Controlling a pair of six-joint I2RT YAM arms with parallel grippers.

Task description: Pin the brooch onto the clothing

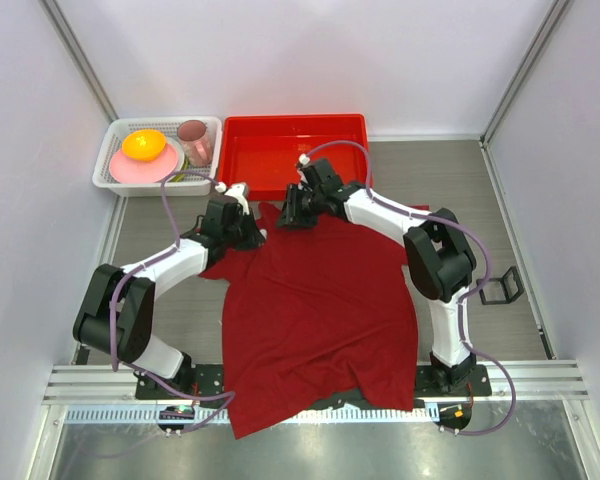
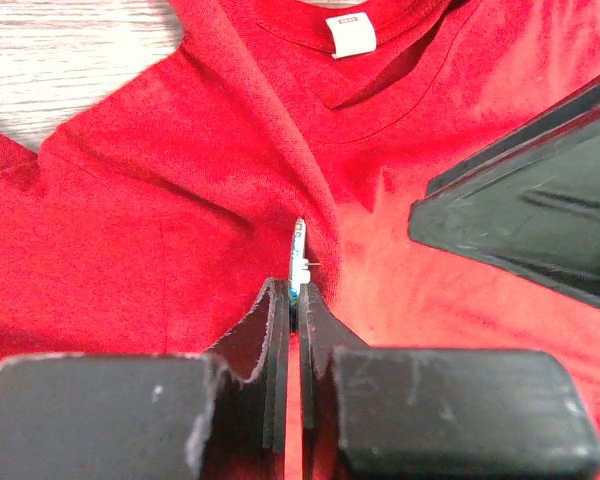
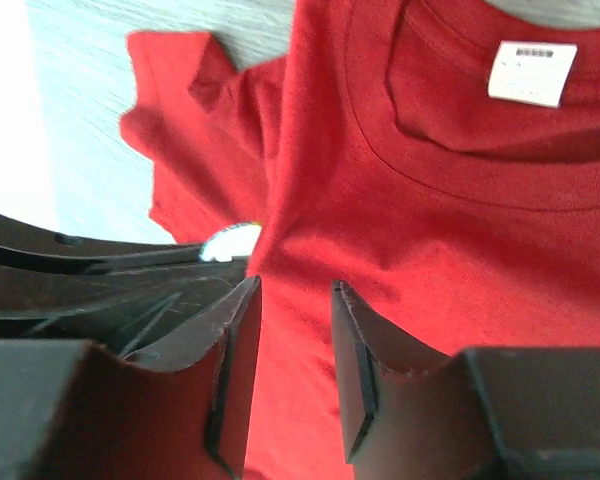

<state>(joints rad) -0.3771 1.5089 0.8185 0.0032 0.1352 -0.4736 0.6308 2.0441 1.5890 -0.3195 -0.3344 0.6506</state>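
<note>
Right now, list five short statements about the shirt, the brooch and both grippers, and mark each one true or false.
1. The left gripper is shut on the brooch, which it holds edge-on. True.
2. The right gripper is clamped on the collar. False: its jaws stand apart over the cloth below the collar.
3. The shirt lies inside the red tray. False: it is spread on the table in front of the tray.
4. A white label shows inside the collar. True.
5. The cup in the basket is blue. False: it is pink.
</note>
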